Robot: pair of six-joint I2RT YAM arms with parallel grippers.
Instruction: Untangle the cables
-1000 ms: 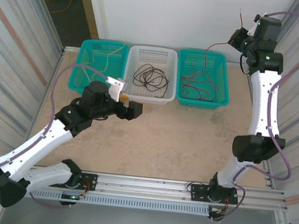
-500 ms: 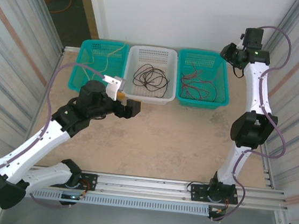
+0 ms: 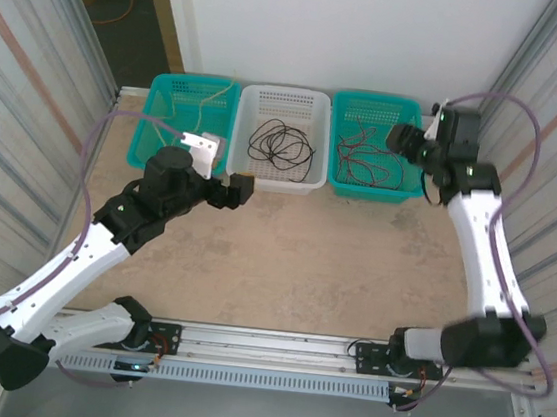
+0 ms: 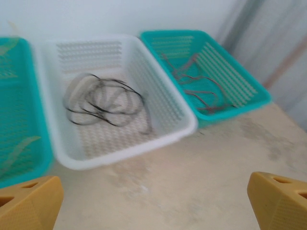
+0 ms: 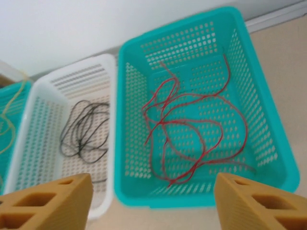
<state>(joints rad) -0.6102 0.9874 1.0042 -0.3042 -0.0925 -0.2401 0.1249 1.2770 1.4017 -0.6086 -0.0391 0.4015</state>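
Task looks about finished, judging by the layout, with one colour per basket. The red cables (image 5: 192,136) lie in loose loops in the right teal basket (image 5: 271,120). The black cables (image 4: 103,100) are coiled in the white basket (image 4: 187,122). The pale yellow cables (image 3: 203,109) are in the left teal basket (image 3: 187,81), only a few strands and hard to make out. Loops overlap inside each basket, so I can't tell if same-colour wires are fully free. All the wires are thin, limp and glossy. The baskets are rigid rectangular plastic with perforated walls and rounded rims, set side by side at the far edge of the matte, sandy, mottled desk (image 3: 303,262). The left pincer (image 4: 153,201) is spread wide and empty, hovering before the white basket. The right pincer (image 5: 153,201) is spread, pinching nothing, over the red basket's near edge. The fingers (image 5: 259,203) are blocky mustard wedges.
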